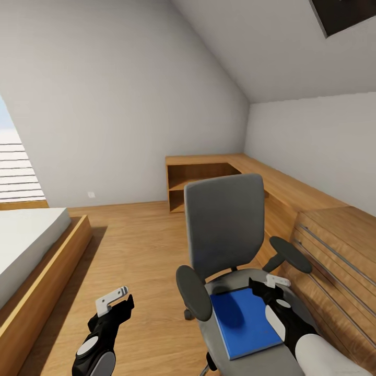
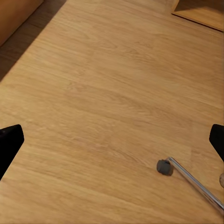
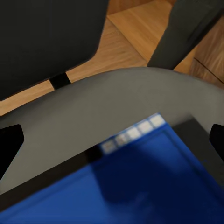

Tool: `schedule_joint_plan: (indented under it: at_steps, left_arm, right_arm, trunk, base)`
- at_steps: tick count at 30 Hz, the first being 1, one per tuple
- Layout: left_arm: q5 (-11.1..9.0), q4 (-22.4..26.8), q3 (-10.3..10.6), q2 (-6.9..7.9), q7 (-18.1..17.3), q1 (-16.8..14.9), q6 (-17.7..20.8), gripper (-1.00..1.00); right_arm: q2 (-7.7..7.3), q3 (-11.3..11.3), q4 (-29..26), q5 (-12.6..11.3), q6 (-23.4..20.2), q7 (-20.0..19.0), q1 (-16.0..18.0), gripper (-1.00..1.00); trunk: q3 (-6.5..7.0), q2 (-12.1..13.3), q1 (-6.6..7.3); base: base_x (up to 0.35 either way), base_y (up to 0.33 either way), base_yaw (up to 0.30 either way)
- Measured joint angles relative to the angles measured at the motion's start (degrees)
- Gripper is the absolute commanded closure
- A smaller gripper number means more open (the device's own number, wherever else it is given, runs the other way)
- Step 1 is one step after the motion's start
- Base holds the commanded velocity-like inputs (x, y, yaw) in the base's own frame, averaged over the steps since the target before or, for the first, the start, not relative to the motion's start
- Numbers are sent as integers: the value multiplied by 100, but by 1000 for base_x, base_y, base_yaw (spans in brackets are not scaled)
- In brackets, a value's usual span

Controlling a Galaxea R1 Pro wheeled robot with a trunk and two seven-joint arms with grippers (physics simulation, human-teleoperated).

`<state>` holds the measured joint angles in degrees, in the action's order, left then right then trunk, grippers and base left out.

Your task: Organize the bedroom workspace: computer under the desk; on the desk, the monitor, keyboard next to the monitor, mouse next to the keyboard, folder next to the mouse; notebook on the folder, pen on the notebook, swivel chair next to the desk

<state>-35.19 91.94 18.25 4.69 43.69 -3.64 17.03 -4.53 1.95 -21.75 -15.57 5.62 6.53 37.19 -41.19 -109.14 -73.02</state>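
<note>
The grey swivel chair (image 1: 224, 224) stands in the middle of the bedroom floor, its front facing me and a black armrest (image 1: 194, 292) on each side. A bright-blue folder (image 1: 243, 324) lies flat on its seat (image 3: 116, 102). My right gripper (image 1: 263, 288) hovers open just above the folder's far right corner (image 3: 140, 177), the seat visible between its fingertips (image 3: 10, 144). My left gripper (image 1: 117, 302) is open over bare floor to the left of the chair. In its wrist view one chair caster (image 2: 164, 166) on a chrome leg (image 2: 196, 184) sits below it.
A bed with a light-wood frame (image 1: 47, 282) runs along the left. A light-wood shelf unit (image 1: 201, 180) stands in the far corner, joined to a drawer chest with bar handles (image 1: 334, 250) close on the chair's right. The sloped ceiling holds a skylight (image 1: 347, 13).
</note>
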Motion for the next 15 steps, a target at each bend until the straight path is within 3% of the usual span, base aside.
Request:
schedule_joint_plan:
  at_steps: [6,15]
  left_arm:
    - [1,0,0,0,0,0,0,-100]
    - [-3,8,0,0,-4,0,0,-100]
  right_arm:
    - [-14,-42,1,0,-97,26,3,-100]
    - [-31,-74,2,-6,-582,22,16,-100]
  trunk:
    - [0,0,0]
    - [0,0,0]
  base:
    - [0,0,0]
    - [0,0,0]
